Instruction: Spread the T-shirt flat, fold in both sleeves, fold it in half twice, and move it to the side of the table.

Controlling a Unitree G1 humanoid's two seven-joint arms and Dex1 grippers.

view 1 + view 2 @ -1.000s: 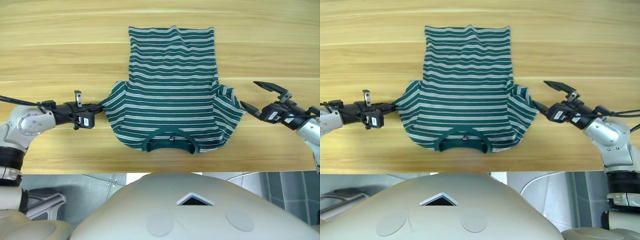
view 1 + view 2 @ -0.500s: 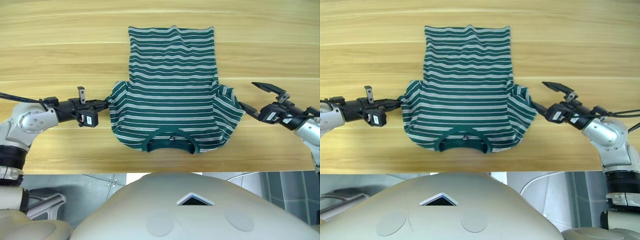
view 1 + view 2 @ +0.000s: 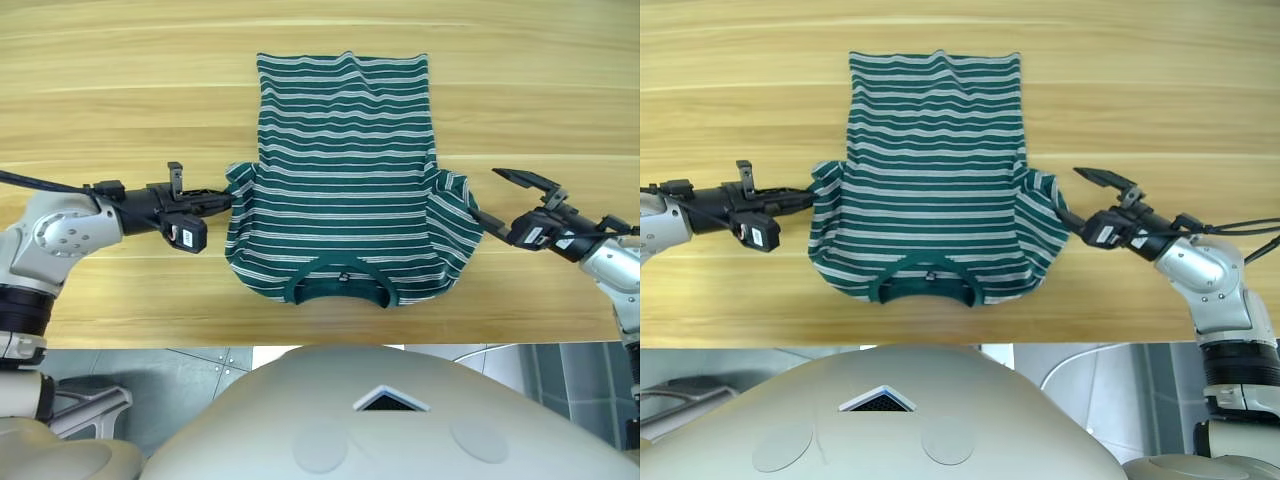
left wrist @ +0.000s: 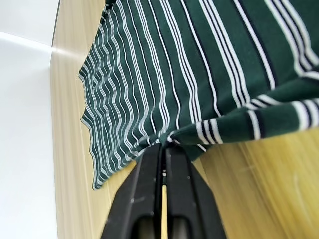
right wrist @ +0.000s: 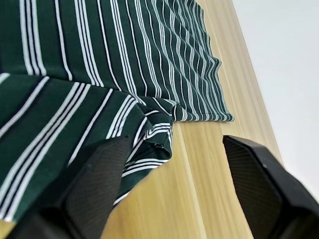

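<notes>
Note first the table (image 3: 120, 60): a wooden top that carries the whole work area; its near edge runs just beside the garment's collar (image 3: 340, 290).

The T-shirt (image 3: 345, 150) lies mid-table, body spread flat; its long axis runs straight away from you, collar nearest, hem (image 3: 343, 60) farthest. Both sleeve folds must therefore travel across that axis, inward toward the centre line.

The left gripper (image 3: 225, 193) sits at the shirt's left side, level with the shoulder; it is clenched on the edge of the left sleeve (image 3: 238, 185), and the left wrist view shows the cloth pinched between fingers pressed together. The sleeve lies directly ahead of this gripper, toward the shirt's centre; judge this arm the one placed to carry its fold inward.

The right gripper (image 3: 484, 192) sits at the opposite side, jaws spread wide; its lower finger reaches the edge of the right sleeve (image 3: 455, 205), its upper finger stands raised above the wood. In the right wrist view the sleeve's edge lies between the fingers, unpinched; treat this grasp as not yet made.

The right sleeve is bunched and rippled against the body; expect that slack to need gathering before the fold lies flat. Keep both folds away from the near table edge; the collar has little margin there.
</notes>
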